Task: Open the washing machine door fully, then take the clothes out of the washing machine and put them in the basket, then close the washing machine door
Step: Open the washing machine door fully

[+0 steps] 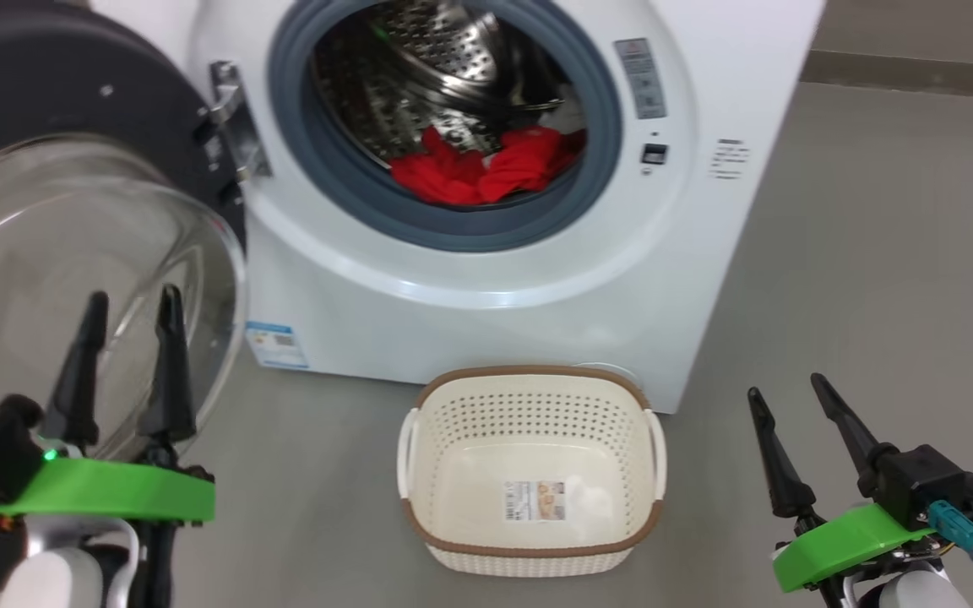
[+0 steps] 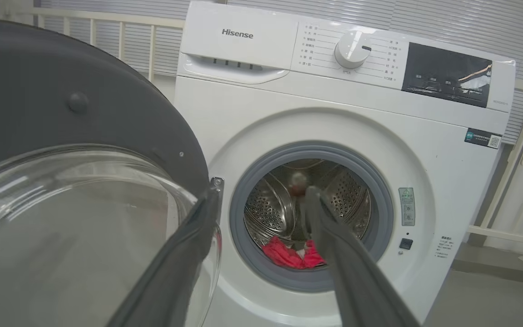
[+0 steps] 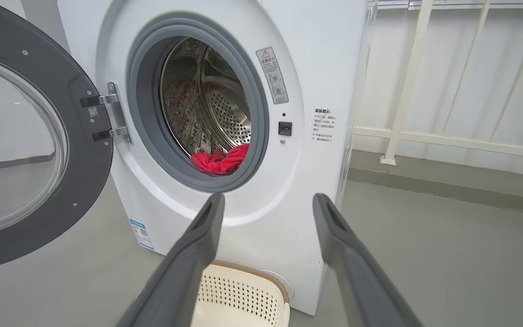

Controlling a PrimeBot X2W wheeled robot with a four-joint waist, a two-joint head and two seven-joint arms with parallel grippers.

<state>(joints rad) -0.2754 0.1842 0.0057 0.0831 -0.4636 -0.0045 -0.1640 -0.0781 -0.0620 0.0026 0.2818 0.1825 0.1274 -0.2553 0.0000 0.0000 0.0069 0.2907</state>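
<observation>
The white washing machine [image 1: 486, 279] stands with its round door [image 1: 47, 110] swung wide to the left, glass bowl bulging toward me. Red clothes [image 1: 486, 169] with a white part lie at the front of the steel drum; they also show as clothes [image 2: 291, 255] and clothes [image 3: 220, 160]. The cream basket [image 1: 529, 397] sits empty on the floor before the machine. My left gripper [image 1: 132, 308] is open, low left, in front of the door's glass, holding nothing. My right gripper [image 1: 789, 388] is open at the lower right, right of the basket.
Grey floor [image 1: 875, 295] spreads to the right of the machine. A white railing [image 3: 447, 136] stands beyond the machine's right side. The open door [image 3: 21, 150] takes up the space left of the machine.
</observation>
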